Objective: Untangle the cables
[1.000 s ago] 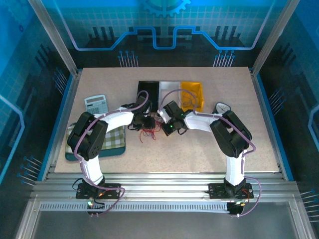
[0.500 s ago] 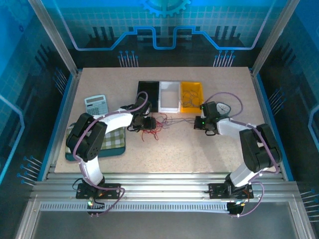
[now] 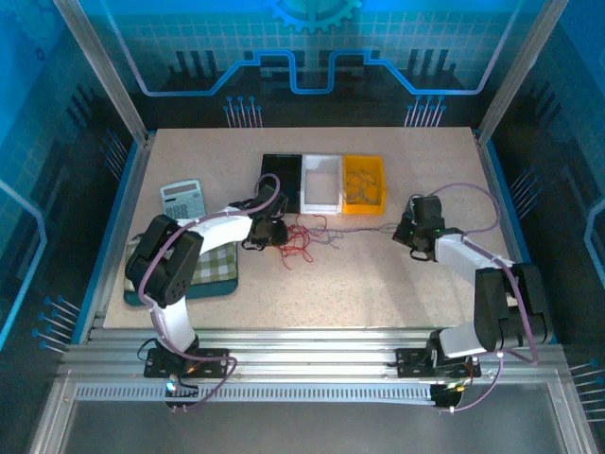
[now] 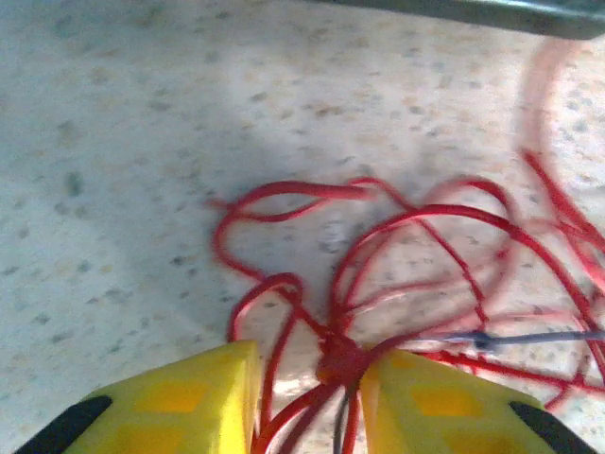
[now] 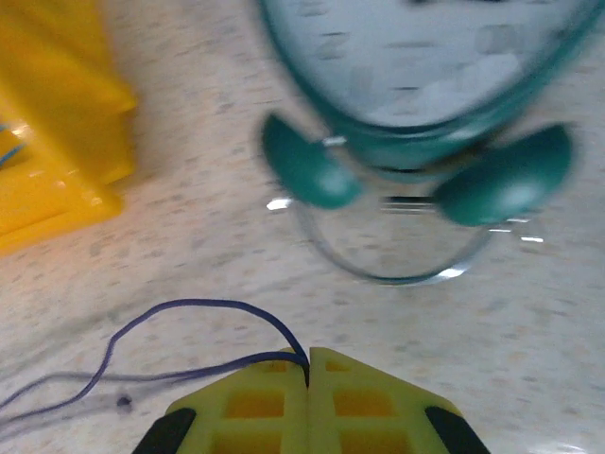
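Note:
The cables (image 3: 302,236) lie as a red curly tangle on the table in front of the bins. My left gripper (image 3: 275,233) is at the tangle's left side. In the left wrist view its yellow fingers (image 4: 189,402) close around a red knot (image 4: 340,359), with red and dark strands running between them. One thin blue-purple wire (image 3: 364,230) stretches rightward from the tangle to my right gripper (image 3: 408,233). In the right wrist view that gripper (image 5: 308,357) is pinched shut on the blue-purple wire (image 5: 213,307), which loops off to the left.
Black (image 3: 281,180), white (image 3: 320,182) and yellow (image 3: 364,182) bins stand behind the tangle. A teal alarm clock (image 5: 416,95) sits just beyond the right gripper. A calculator (image 3: 181,198) and a green checked cloth (image 3: 216,265) lie at the left.
My right gripper has swept from the centre far to the right, drawing the blue-purple wire out of the tangle. The left gripper has stayed at the red bundle, which shifted slightly right.

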{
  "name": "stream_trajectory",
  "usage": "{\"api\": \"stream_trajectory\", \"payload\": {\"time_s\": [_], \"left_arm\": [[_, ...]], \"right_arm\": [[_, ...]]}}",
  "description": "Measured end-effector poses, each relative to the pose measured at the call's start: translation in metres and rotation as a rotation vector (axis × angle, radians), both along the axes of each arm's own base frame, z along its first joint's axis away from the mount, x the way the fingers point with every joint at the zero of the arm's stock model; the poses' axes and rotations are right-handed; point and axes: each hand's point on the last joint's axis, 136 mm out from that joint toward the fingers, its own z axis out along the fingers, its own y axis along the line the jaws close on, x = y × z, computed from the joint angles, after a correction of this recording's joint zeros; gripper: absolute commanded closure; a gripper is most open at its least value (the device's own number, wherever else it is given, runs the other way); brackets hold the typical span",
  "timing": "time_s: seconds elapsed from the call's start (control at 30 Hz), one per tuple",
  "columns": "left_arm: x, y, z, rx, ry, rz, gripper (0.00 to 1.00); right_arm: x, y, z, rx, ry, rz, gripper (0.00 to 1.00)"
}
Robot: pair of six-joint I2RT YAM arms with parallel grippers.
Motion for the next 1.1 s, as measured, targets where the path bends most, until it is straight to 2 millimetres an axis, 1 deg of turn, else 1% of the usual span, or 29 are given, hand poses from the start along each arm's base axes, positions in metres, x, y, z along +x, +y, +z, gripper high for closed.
{"api": "stream_trajectory", "payload": {"time_s": [0.07, 0.13, 0.23, 0.3, 0.33, 0.37, 0.43, 0.47, 0.5, 0.57, 0.63, 0.77, 0.9, 1.0, 1.07, 1.1], "left_arm": [[0.002, 0.004, 0.001, 0.017, -0.012, 0.025, 0.87], [0.003, 0.008, 0.002, 0.027, -0.019, 0.045, 0.93], [0.003, 0.009, 0.004, 0.031, -0.026, 0.064, 1.00], [0.004, 0.012, 0.004, 0.040, -0.028, 0.078, 1.00], [0.004, 0.012, 0.004, 0.041, -0.029, 0.085, 1.00], [0.004, 0.013, 0.004, 0.044, -0.031, 0.090, 1.00], [0.005, 0.014, 0.004, 0.050, -0.034, 0.095, 1.00], [0.004, 0.016, 0.003, 0.056, -0.035, 0.097, 1.00], [0.004, 0.018, 0.003, 0.066, -0.037, 0.099, 1.00], [0.003, 0.018, 0.003, 0.076, -0.042, 0.093, 1.00], [0.002, 0.016, 0.004, 0.090, -0.050, 0.070, 1.00], [0.002, 0.013, 0.004, 0.111, -0.062, 0.038, 1.00], [0.002, 0.012, 0.004, 0.114, -0.065, 0.032, 1.00], [0.002, 0.012, 0.004, 0.115, -0.067, 0.027, 1.00], [0.002, 0.011, 0.004, 0.119, -0.069, 0.014, 1.00], [0.002, 0.010, 0.005, 0.119, -0.071, 0.007, 1.00]], "right_arm": [[-0.004, -0.013, -0.002, 0.008, 0.012, -0.048, 1.00], [-0.006, -0.019, -0.003, 0.019, 0.017, -0.074, 1.00], [-0.008, -0.017, -0.004, 0.045, 0.023, -0.076, 1.00], [-0.008, -0.016, -0.004, 0.051, 0.025, -0.073, 1.00], [-0.008, -0.016, -0.004, 0.054, 0.026, -0.070, 0.97], [-0.008, -0.015, -0.004, 0.058, 0.026, -0.067, 0.90], [-0.008, -0.013, -0.004, 0.064, 0.025, -0.053, 0.70], [-0.008, -0.012, -0.004, 0.067, 0.023, -0.052, 0.63], [-0.007, -0.012, -0.003, 0.061, 0.019, -0.043, 0.59], [-0.005, -0.009, -0.001, 0.056, 0.008, -0.025, 0.54], [-0.003, 0.002, 0.004, 0.032, -0.010, 0.023, 0.52], [0.000, 0.041, 0.022, -0.025, -0.082, 0.161, 0.51], [0.003, 0.059, 0.044, -0.075, -0.169, 0.219, 0.49], [0.008, 0.068, 0.057, -0.062, -0.216, 0.259, 0.49], [0.014, 0.082, 0.060, -0.036, -0.220, 0.324, 0.50], [0.020, 0.095, 0.060, -0.015, -0.221, 0.376, 0.50]]}}
